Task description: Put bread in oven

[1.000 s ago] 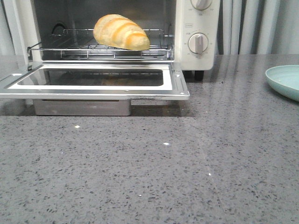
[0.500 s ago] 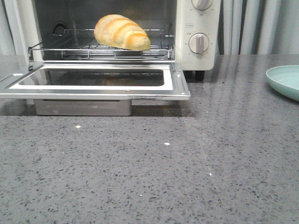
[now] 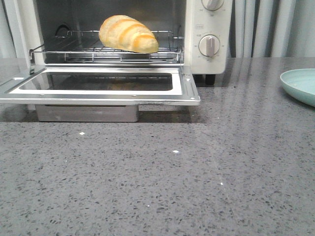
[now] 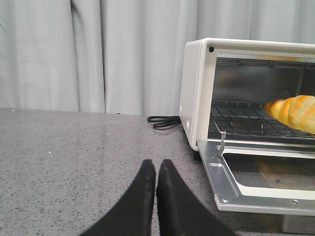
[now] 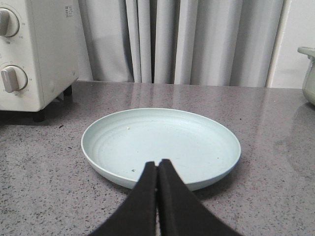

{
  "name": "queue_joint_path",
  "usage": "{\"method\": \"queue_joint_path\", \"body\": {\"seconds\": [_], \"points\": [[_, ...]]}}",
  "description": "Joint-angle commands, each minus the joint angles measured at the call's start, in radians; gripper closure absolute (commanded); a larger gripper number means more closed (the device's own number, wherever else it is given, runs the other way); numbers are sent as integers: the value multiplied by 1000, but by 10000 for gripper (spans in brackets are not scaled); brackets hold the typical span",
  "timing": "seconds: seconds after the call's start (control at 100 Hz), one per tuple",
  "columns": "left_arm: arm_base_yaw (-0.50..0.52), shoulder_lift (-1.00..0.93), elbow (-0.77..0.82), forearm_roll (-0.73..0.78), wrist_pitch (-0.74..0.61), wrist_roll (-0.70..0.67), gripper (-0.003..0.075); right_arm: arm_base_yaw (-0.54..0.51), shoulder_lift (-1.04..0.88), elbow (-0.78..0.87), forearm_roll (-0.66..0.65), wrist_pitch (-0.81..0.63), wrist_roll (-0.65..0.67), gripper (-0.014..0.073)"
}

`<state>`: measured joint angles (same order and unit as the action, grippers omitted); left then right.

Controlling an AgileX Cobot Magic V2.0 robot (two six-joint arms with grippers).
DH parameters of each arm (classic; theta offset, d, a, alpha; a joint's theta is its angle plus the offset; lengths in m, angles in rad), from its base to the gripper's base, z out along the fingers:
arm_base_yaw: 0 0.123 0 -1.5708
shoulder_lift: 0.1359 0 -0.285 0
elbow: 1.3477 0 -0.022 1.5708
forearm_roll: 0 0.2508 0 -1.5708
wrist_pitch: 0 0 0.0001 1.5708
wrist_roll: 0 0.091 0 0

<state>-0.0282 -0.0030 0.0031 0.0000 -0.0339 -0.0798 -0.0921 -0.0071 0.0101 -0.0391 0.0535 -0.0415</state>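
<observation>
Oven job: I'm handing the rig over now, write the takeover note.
Left pincer: shut, empty, over the counter beside the oven.
Right pincer: shut, empty, at the near rim of the pale blue round plate.
Golden ridged bread roll: on the wire rack inside the cream-white toaster oven.
Done: bread is in.
Left: the glass drop-down door is open; close it if wanted.

The oven (image 3: 123,54) stands at the back of the grey counter (image 3: 162,177), its door (image 3: 98,86) dropped flat toward the front. The bread (image 3: 128,34) lies on the wire rack (image 3: 74,51) inside. Two knobs (image 3: 209,45) sit right of the opening. A pale-green plate (image 3: 300,84) lies well right of the oven.
</observation>
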Motion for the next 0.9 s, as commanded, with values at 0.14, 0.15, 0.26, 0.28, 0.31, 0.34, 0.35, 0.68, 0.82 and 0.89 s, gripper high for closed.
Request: {"method": "queue_joint_path", "body": {"seconds": [0.14, 0.15, 0.26, 0.28, 0.31, 0.34, 0.35, 0.68, 0.82, 0.89], "points": [[2, -27, 20, -8, -58, 18, 741, 2, -21, 25, -13, -89, -1, 662], [2, -27, 20, -11, -58, 21, 741, 2, -21, 25, -13, -89, -1, 662], [2, -27, 20, -20, -58, 55, 741, 2, -21, 25, -13, -89, -1, 662], [2, -27, 20, -20, -58, 55, 741, 2, -21, 25, -13, -89, -1, 662], [2, -27, 20, -22, -58, 55, 741, 2, -21, 25, -13, -89, -1, 662], [2, -27, 20, -25, -58, 55, 741, 2, -21, 25, -13, -89, -1, 662], [2, -27, 20, -25, -58, 55, 741, 2, -21, 25, -13, -89, -1, 662], [2, -27, 20, -35, -50, 55, 741, 2, -21, 25, -13, -89, -1, 662], [2, -27, 20, -65, -50, 55, 741, 2, -21, 25, -13, -89, -1, 662], [2, -27, 20, -79, -50, 55, 741, 2, -21, 25, -13, -89, -1, 662]]}}
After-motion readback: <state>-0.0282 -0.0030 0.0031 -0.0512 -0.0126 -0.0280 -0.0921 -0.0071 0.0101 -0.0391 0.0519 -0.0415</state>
